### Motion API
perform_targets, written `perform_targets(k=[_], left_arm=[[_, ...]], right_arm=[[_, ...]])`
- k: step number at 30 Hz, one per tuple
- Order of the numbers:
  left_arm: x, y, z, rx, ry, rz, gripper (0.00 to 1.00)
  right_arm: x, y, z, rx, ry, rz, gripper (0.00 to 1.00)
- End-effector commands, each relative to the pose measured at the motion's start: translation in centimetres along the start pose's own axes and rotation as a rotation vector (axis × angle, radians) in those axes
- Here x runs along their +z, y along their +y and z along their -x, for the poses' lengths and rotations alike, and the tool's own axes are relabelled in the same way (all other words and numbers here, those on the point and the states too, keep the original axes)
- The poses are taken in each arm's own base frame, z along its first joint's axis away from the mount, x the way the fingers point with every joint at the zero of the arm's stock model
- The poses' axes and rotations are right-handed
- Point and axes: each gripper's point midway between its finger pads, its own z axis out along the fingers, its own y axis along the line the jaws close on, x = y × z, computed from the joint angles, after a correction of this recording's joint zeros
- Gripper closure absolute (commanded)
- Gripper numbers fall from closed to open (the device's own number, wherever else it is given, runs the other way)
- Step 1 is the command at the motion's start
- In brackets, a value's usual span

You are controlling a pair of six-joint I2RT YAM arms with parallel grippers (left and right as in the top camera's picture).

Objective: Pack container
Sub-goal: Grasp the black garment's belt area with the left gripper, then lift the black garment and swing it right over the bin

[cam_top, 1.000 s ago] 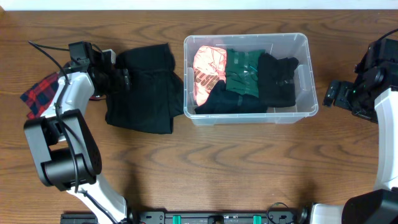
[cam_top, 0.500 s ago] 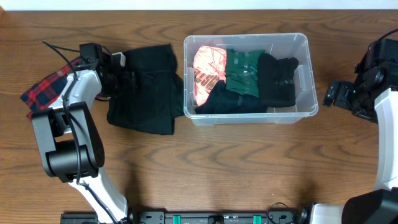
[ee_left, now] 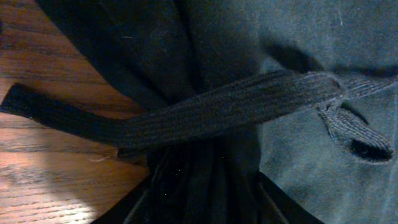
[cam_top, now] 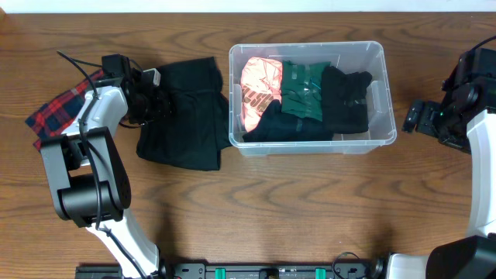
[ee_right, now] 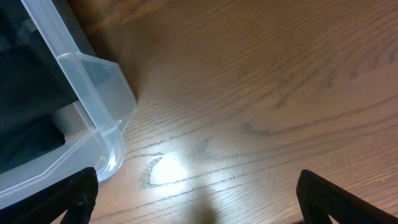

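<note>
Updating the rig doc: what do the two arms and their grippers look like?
Left arm and right arm: white shells, black joints. Left gripper and right gripper: black, blocky. A thin black cable loops off the left arm's wrist end.

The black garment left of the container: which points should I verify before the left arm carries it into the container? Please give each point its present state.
1. Left jaws at the edge of the black garment: ok.
2. Grip closed firmly on it: cannot tell; the wrist view shows only bunched cloth.
3. Right jaws open, apart from the container: ok.
4. Room in the container: cannot tell; clothes cover its floor.
5. All packed: not ok; the black garment and the plaid cloth lie outside.
</note>
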Motion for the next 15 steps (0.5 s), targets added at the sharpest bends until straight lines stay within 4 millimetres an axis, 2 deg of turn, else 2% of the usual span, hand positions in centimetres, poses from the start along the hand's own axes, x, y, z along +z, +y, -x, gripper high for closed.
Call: perform_targets(k=[1, 6, 12, 15], left_arm=[[1.8, 0.5, -2.2, 0.007, 0.082, 0.020, 0.58], [1.7, 0.6, -2.1, 0.006, 0.080, 0.020, 0.94], [1.6, 0.8, -2.0, 0.002, 0.075, 0.022, 0.94], [0.8, 1.1, -1.1, -0.002, 0.052, 0.025, 0.94]], right_arm=[[-0.5, -0.3, 0.3, 0.016, -0.022, -0.010, 0.01], [-0.5, -0.3, 0.3, 0.016, -0.022, -0.010, 0.01], [-0.6, -0.1, 0.3, 0.009, -0.022, -0.009, 0.01], [-0.6, -0.1, 0.3, 0.009, -0.022, -0.009, 0.01]])
